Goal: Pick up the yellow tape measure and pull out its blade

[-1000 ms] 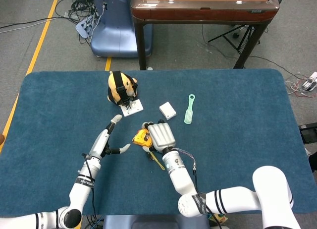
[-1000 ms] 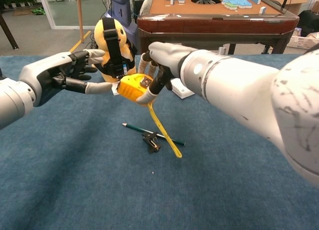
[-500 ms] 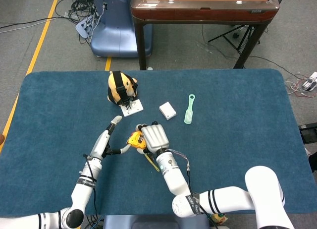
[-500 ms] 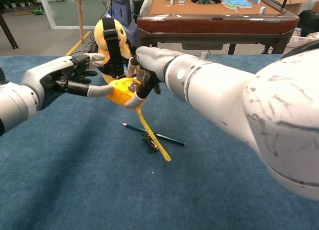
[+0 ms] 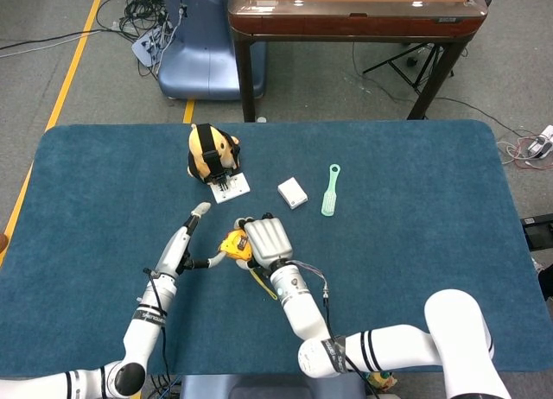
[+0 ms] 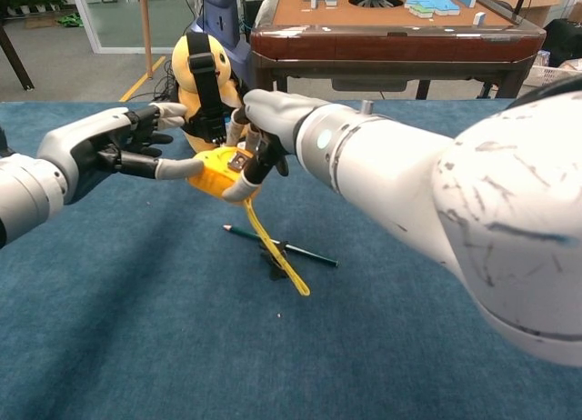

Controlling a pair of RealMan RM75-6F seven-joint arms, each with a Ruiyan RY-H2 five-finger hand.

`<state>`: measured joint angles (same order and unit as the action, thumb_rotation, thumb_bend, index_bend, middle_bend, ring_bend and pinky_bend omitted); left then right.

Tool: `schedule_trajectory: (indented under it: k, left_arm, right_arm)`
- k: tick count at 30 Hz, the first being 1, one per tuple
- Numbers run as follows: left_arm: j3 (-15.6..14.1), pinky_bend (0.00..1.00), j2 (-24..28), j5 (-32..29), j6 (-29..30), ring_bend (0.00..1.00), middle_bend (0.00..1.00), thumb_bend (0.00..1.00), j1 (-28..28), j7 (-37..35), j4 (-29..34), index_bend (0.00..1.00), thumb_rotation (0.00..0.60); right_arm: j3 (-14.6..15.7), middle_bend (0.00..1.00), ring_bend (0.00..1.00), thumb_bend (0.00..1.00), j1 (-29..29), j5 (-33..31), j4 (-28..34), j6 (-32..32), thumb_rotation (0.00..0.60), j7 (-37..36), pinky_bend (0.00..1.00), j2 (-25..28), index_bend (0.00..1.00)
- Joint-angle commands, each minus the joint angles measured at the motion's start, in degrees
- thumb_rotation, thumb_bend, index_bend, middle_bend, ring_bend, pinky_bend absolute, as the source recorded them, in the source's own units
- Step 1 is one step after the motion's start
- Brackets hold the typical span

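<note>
The yellow tape measure (image 5: 233,243) (image 6: 216,174) is lifted off the blue table, gripped from the right by my right hand (image 5: 265,239) (image 6: 269,118). A yellow strap (image 6: 275,254) hangs from the case, and its end is in the air above the table near a black clip. My left hand (image 5: 181,250) (image 6: 107,147) is just left of the case with its fingers spread. One left fingertip (image 6: 185,169) reaches the case's left side; whether it presses on it I cannot tell.
A green pencil (image 6: 306,253) and a small black clip (image 6: 274,259) lie under the strap. A yellow plush toy with black straps (image 5: 211,151) stands behind; a white box (image 5: 292,192) and a green brush (image 5: 330,190) lie farther right on the table (image 5: 415,243).
My right hand has carried the tape measure left, up against my left hand's fingertip. The hanging strap moved left with it. The left hand has barely moved.
</note>
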<state>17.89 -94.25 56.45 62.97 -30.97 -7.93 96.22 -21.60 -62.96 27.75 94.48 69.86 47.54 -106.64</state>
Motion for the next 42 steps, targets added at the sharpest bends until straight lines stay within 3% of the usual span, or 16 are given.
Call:
schedule_trajectory:
  k: [1, 42]
  left_arm:
    - [0.00, 0.00, 0.18, -0.14, 0.00, 0.00, 0.00, 0.20, 0.15, 0.07, -0.17, 0.00, 0.600]
    - [2.20, 0.00, 1.62, -3.16, 1.17, 0.00, 0.00, 0.20, 1.12, 1.41, -1.18, 0.00, 0.600]
  right_arm:
    - [0.12, 0.76, 0.70, 0.97, 0.12, 0.14, -0.01, -0.14, 0.600, -0.21, 0.21, 0.11, 0.77]
    - [1.45, 0.77, 0.70, 0.99, 2.00, 2.06, 2.45, 0.07, 0.600, -1.98, 0.22, 2.33, 0.78]
